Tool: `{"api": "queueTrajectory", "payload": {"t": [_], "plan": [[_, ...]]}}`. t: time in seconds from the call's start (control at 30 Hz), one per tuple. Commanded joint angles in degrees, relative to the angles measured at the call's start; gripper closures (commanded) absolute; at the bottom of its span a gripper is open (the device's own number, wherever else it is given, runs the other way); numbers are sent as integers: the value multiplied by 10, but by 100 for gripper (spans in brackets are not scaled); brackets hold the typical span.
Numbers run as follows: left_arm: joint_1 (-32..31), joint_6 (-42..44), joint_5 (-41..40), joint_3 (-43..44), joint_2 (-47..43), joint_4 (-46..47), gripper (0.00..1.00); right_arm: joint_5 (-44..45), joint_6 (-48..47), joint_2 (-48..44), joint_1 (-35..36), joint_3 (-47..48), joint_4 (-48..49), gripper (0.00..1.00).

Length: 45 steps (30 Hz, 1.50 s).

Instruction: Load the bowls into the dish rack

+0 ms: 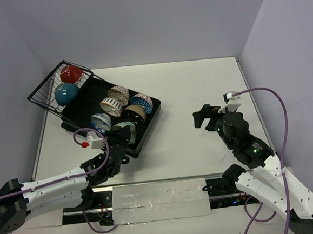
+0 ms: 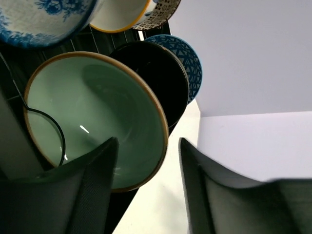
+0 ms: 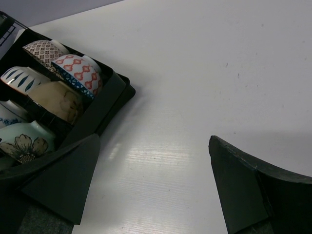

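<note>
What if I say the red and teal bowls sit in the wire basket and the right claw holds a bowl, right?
No: the right claw is open and empty, as the right wrist view shows; the rest stands.

1. We see a glossy, glazed sheen inside the mint green bowl [image 2: 92,112], catching small highlights.
2. The dish rack [image 3: 106,103] looks like matt black plastic, ribbed.
3. Its wire basket [image 1: 43,94] appears to be thin black-coated metal.
4. The tabletop [image 3: 195,73] reads smooth, white, faintly shiny.
</note>
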Motion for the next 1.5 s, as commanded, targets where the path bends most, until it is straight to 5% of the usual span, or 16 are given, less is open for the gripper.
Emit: {"api": "queueTrajectory", "payload": {"t": [0.0, 0.27, 0.43, 0.77, 0.87, 1.17, 1.47], "plan": [[-5, -5, 1, 45, -10, -62, 33, 8, -5, -5, 6, 1, 24, 0], [-4, -9, 19, 90, -29, -165, 22, 12, -3, -7, 6, 5, 20, 0], [-4, 59, 15, 164, -43, -252, 14, 30, -5, -16, 5, 13, 14, 0], [-4, 638, -19, 335, -82, -238, 3, 84, -22, -44, 5, 69, -16, 0], [-4, 708, -4, 380, -101, -278, 1, 104, -36, -54, 6, 95, -33, 0], [-4, 700, 1, 439, -224, -420, 1, 197, -87, -124, 7, 133, -70, 0], [-4, 723, 16, 416, -289, -432, 1, 214, -138, -220, 6, 121, -60, 0]]}}
